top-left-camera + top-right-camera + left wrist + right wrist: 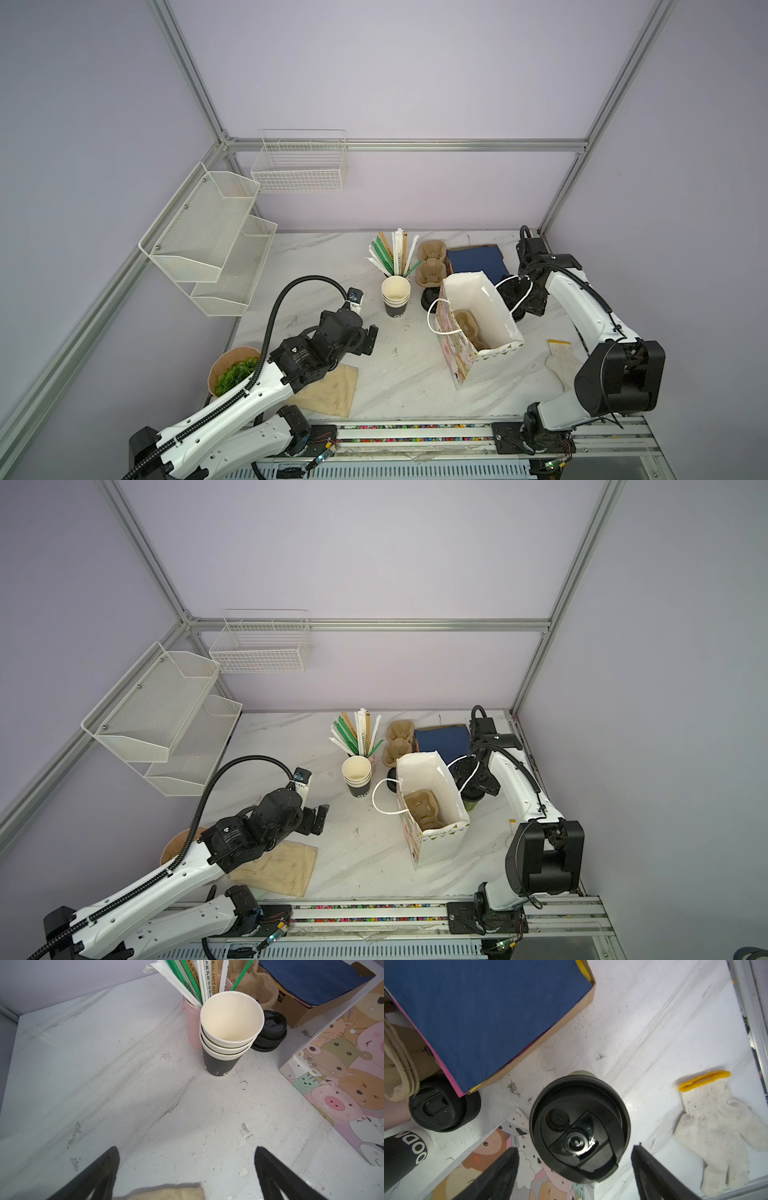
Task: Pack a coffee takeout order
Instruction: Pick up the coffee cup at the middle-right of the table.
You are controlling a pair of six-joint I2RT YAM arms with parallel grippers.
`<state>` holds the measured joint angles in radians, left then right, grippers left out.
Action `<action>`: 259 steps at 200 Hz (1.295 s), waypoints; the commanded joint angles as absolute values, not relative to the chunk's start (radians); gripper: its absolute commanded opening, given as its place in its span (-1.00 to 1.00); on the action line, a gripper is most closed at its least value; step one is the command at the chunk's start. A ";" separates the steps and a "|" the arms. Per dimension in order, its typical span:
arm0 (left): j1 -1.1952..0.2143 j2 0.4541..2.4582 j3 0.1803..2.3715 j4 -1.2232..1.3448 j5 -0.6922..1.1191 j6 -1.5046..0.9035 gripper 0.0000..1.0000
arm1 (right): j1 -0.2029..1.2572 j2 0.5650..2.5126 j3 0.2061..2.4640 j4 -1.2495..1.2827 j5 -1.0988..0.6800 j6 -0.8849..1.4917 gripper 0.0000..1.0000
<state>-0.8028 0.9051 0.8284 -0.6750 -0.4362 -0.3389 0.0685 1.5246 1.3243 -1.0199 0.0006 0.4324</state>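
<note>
Cup lid (579, 1128) fully visible only from right wrist

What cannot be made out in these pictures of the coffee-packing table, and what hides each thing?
Green body of the lidded cup: in the right wrist view its own black lid covers nearly all of it; in both top views the paper bag blocks much of it.
Whether the pulp carrier sits flat in the bag: in the top views the bag walls hide its base.
Print on the stacked cups: in the left wrist view it curves out of sight.
All but the edges of what is beneath the navy napkins: covered in every view.
</note>
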 commanded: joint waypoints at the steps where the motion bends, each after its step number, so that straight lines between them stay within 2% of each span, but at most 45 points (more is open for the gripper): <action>1: -0.795 0.905 0.911 -0.650 -0.456 -0.353 1.00 | 0.077 1.550 1.313 -1.024 0.020 0.428 0.63; 168: -0.792 0.928 0.907 -0.643 -0.446 -0.337 1.00 | 0.087 1.600 1.256 -0.967 0.041 0.430 0.68; 203: -0.792 0.931 0.907 -0.643 -0.446 -0.335 0.99 | 0.087 1.597 1.253 -0.966 0.043 0.428 0.60; 214: -0.792 0.934 0.907 -0.643 -0.445 -0.334 0.99 | 0.089 1.594 1.249 -0.962 0.035 0.428 0.52; 259: -0.790 0.937 0.910 -0.643 -0.441 -0.333 1.00 | 0.092 1.586 1.223 -0.946 0.022 0.424 0.51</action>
